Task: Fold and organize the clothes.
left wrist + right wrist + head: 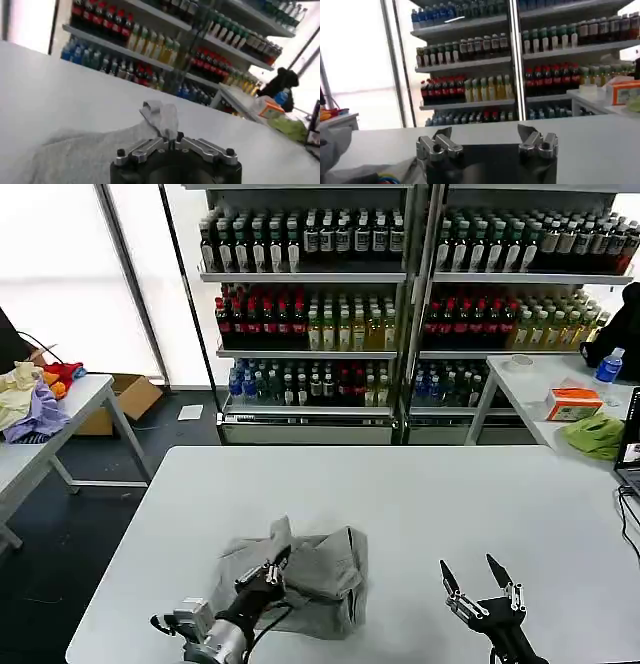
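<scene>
A crumpled grey shirt (315, 574) lies on the white table (400, 484) near its front edge, left of centre. My left gripper (272, 569) is shut on a fold of that grey shirt (162, 120), which sticks up between its fingertips in the left wrist view. To the right, my right gripper (477, 577) hovers open over bare table, with nothing between its fingers (442, 135). The right wrist view catches a corner of the grey shirt (380, 172) with the left arm's coloured wires beside it.
Drink shelves (400, 304) stand behind the table. A side table at the left carries yellow, lilac and red garments (35, 399). Another at the right holds a lime-green cloth (593, 434), an orange box (572, 402) and a water bottle (608, 366).
</scene>
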Controlling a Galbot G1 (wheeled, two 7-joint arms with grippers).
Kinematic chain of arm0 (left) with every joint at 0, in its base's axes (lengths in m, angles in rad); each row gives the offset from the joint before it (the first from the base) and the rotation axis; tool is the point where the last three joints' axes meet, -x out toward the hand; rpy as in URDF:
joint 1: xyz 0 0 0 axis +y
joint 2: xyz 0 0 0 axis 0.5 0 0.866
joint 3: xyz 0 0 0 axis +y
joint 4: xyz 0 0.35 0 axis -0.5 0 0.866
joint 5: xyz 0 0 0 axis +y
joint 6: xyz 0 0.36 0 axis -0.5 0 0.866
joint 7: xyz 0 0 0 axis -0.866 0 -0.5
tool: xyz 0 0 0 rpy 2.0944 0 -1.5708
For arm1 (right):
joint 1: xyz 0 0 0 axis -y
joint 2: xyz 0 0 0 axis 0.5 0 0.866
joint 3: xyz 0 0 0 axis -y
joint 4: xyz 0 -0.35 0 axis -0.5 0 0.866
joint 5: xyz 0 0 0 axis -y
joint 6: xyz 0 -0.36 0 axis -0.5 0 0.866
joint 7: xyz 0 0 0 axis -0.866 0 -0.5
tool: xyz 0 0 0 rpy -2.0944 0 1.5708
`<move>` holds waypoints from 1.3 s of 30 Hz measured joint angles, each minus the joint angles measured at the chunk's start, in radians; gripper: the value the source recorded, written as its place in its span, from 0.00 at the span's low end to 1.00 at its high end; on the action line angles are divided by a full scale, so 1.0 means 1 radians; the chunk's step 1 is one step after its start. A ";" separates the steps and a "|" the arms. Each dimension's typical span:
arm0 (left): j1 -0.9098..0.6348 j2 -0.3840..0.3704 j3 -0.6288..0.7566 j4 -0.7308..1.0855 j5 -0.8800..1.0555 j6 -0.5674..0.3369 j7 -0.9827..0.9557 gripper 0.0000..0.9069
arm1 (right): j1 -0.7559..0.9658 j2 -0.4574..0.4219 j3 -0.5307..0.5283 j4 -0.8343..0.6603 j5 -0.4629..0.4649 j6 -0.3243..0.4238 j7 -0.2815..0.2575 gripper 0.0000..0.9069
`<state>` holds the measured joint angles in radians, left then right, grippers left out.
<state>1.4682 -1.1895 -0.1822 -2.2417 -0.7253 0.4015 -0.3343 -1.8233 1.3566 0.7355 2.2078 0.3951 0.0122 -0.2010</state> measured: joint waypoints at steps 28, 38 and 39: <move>-0.043 -0.052 0.043 0.026 0.023 0.034 -0.023 1.00 | 0.023 0.000 0.031 -0.011 0.027 -0.043 0.014 1.00; 0.024 -0.044 -0.212 0.023 0.121 0.098 0.023 1.00 | 0.030 -0.013 0.032 -0.020 0.034 -0.041 0.015 1.00; 0.026 -0.044 -0.225 0.029 0.133 0.105 0.025 1.00 | 0.031 -0.014 0.033 -0.020 0.035 -0.041 0.016 1.00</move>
<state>1.4945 -1.2339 -0.4073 -2.2125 -0.5924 0.5061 -0.3089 -1.7924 1.3429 0.7685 2.1875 0.4303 -0.0288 -0.1854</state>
